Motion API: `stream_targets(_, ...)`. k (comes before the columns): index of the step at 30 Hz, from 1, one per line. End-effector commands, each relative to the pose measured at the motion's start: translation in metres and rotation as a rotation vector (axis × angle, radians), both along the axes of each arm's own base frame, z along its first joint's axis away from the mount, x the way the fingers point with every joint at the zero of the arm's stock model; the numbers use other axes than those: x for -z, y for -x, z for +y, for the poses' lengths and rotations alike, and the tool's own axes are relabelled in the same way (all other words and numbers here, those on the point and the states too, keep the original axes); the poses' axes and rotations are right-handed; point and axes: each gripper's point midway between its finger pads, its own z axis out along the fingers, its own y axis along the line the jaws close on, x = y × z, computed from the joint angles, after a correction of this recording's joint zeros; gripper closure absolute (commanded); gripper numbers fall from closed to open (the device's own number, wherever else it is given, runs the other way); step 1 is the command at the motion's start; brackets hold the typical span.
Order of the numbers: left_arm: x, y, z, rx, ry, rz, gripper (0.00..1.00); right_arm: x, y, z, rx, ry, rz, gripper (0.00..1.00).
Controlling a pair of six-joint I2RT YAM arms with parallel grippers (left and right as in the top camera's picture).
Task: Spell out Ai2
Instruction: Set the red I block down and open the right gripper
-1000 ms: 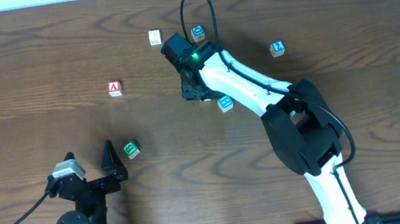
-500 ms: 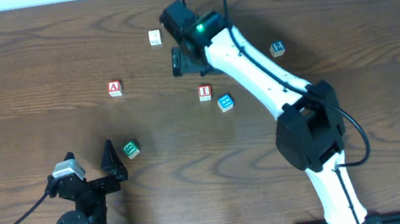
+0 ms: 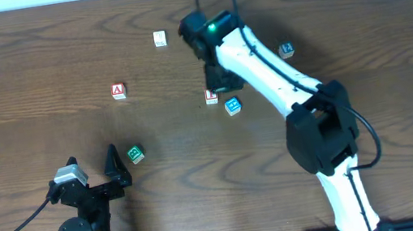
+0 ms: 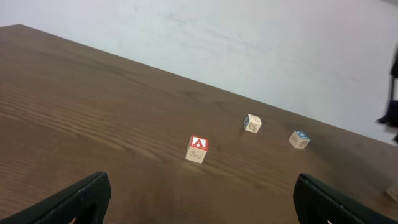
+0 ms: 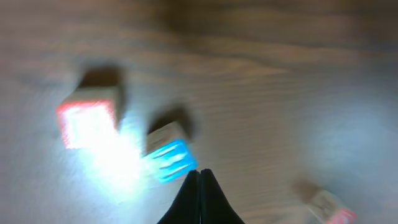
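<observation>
We see the right end effector [image 5: 200,180] closed on nothing, fingers pressed together, just beside the red-bordered white wooden I cube [image 3: 210,96] on the brown table [image 3: 34,59]. The red-bordered A cube [image 3: 118,91] lies well left of that I cube, the blue-bordered 2 cube [image 3: 286,49] well right. The left end effector [image 3: 118,168] gapes open, empty, far left of the I cube.

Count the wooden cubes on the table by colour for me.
Red-bordered wooden cubes: 3, A cube, I cube and one under the right arm
Blue wooden cubes: 3, 2 cube, marked blue cube, far blue cube
Green wooden cube: 1
Pale wooden cube: 1
Total: 8
</observation>
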Motion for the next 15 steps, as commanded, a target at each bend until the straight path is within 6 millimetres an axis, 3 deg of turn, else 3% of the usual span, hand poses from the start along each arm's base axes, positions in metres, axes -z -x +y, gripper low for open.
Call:
stream_targets(1, 0.02, -0.001, 0.002, -0.013, 0.011, 0.046, 0.05, -0.002, 0.017, 0.035, -0.246, -0.076, 0.056, 0.99)
stream_targets(5, 0.02, -0.001, 0.002, -0.013, 0.011, 0.046, 0.05, -0.033, 0.021, 0.05, -0.392, -0.132, 0.002, 0.99)
stream_targets(10, 0.02, -0.001, 0.002, -0.013, 0.011, 0.046, 0.05, -0.113, 0.014, 0.059, -0.579, -0.218, -0.203, 0.98)
stream_targets(13, 0.02, -0.001, 0.002, -0.013, 0.011, 0.046, 0.05, -0.148, 0.021, 0.042, -0.599, -0.195, -0.267, 0.99)
stream_targets(15, 0.02, -0.001, 0.002, -0.013, 0.011, 0.046, 0.05, -0.159, 0.028, 0.025, -0.577, -0.189, -0.276, 0.99)
